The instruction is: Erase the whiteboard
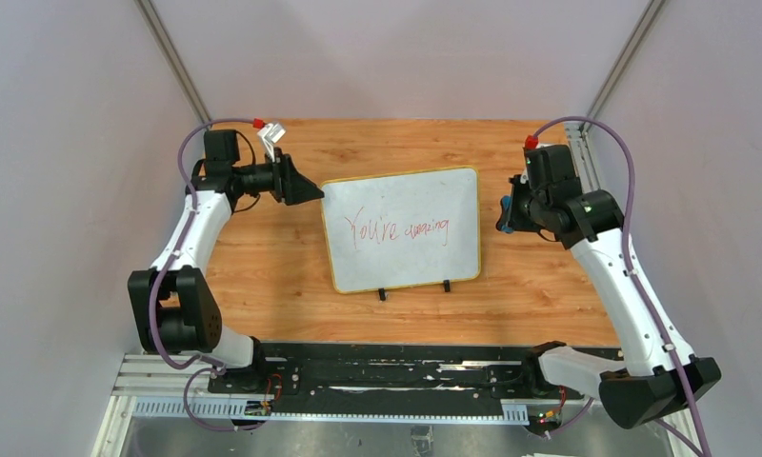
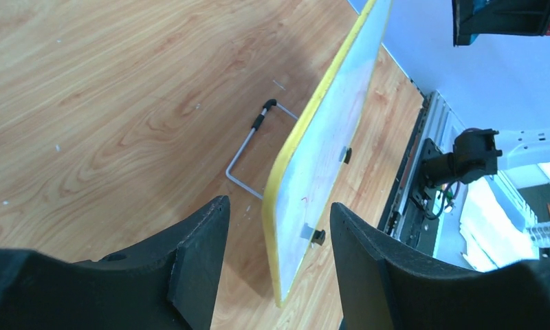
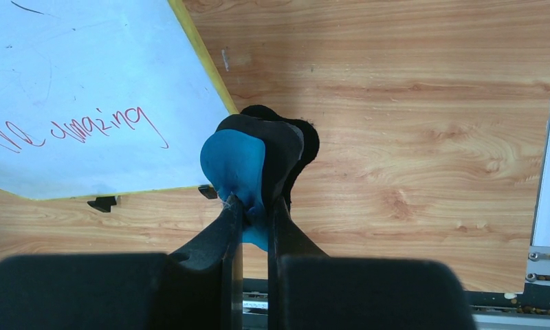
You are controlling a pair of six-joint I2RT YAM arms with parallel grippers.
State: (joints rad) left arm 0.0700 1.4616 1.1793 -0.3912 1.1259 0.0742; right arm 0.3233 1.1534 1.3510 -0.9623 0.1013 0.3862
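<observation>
The whiteboard (image 1: 401, 195) lies mid-table, yellow-rimmed, with red writing (image 1: 396, 229) across it and two black clips (image 1: 381, 294) on its near edge. My left gripper (image 1: 318, 190) is open at the board's left edge. In the left wrist view the whiteboard (image 2: 327, 151) is seen edge-on, its yellow rim lined up with the gap of the left gripper (image 2: 279, 203), neither finger touching it. A wire stand (image 2: 248, 148) shows behind the board. My right gripper (image 1: 509, 217) hovers just off the board's right edge, shut on a blue and black eraser (image 3: 241, 161). The right gripper (image 3: 255, 206) pinches the eraser's lower end beside the whiteboard (image 3: 86, 69).
Bare wooden tabletop (image 1: 263, 267) surrounds the board. An aluminium rail (image 1: 577, 143) runs along the right side, and a black base plate (image 1: 387, 367) spans the near edge between the arm bases. Grey enclosure walls close in left, right and behind.
</observation>
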